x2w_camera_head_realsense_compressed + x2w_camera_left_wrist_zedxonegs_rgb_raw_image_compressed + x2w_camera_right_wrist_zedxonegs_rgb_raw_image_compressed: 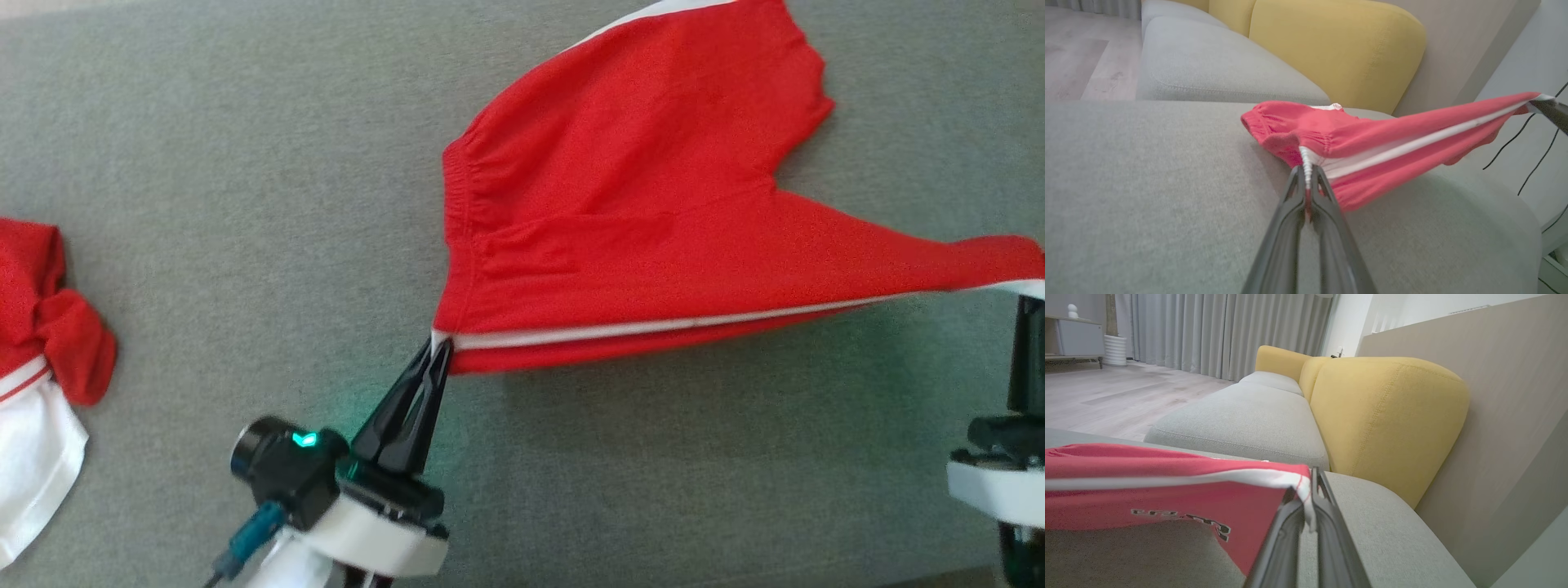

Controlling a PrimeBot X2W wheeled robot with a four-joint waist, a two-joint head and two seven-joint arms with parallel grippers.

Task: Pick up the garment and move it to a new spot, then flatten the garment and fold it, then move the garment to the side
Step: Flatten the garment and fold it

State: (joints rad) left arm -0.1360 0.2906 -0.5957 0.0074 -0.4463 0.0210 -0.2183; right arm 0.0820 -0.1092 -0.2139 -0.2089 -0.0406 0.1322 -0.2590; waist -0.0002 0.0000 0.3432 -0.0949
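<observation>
The shorts (637, 188) are stretched over the sofa (204, 163), centre to right of frame. The waistband is pinched by the left end effector (439, 345), the hem by the right end effector (1306, 490).

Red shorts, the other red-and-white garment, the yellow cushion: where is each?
red shorts (637, 188): head view, middle of the red cloth.
red-and-white garment (49, 318): head view, its crumpled red part.
yellow cushion (1384, 416): right wrist view, its near face.

Head view downward, wrist views low, close, sharing garment (637, 204)
</observation>
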